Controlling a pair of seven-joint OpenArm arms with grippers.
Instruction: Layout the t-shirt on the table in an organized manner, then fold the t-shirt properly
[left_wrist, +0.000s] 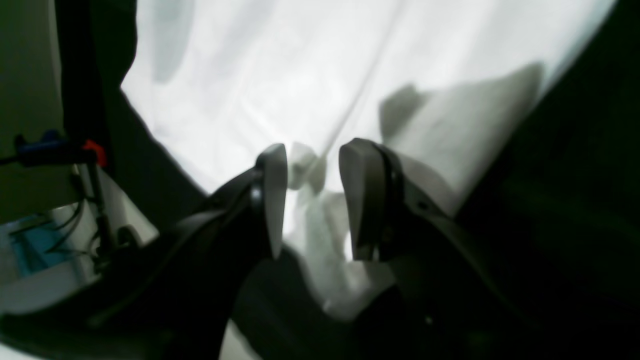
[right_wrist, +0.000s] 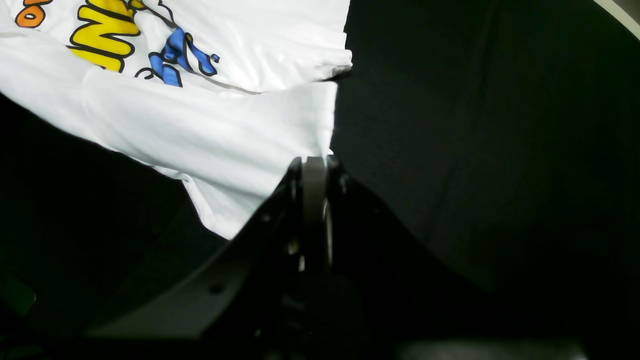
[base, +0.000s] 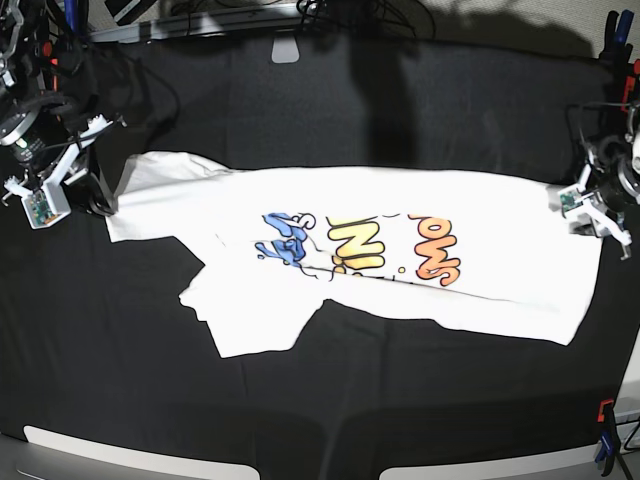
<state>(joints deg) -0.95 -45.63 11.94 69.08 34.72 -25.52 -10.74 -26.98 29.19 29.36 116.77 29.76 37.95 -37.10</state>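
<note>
1. Our right gripper (right_wrist: 315, 172) has its fingers pressed together, pinching the edge of the white t-shirt (base: 400, 250) at the corner on the left of the base view.
2. Our left gripper (left_wrist: 312, 200) has its fingers (left_wrist: 274, 195) standing apart with a bunched fold of white cloth between them; the blur keeps us from telling whether they grip it or merely straddle it.
3. Between the two grippers, the shirt is stretched sideways across the middle of the black tabletop (base: 330, 400), print side up, its blue, yellow and orange lettering (base: 360, 245) readable.
4. The near edge is not flat: a flap, perhaps a sleeve, lies crumpled at near left, and a dark wedge of tabletop shows beneath the lettering.
5. We judge the layout unfinished.
6. Risks from here: if the left fingers are loose, the cloth may slip out and the stretch collapse.
7. Pulling harder with only the right side held could drag the whole shirt left and deepen the wrinkles.
8. Folding over the crumpled flap would lock in a crooked edge.
</note>
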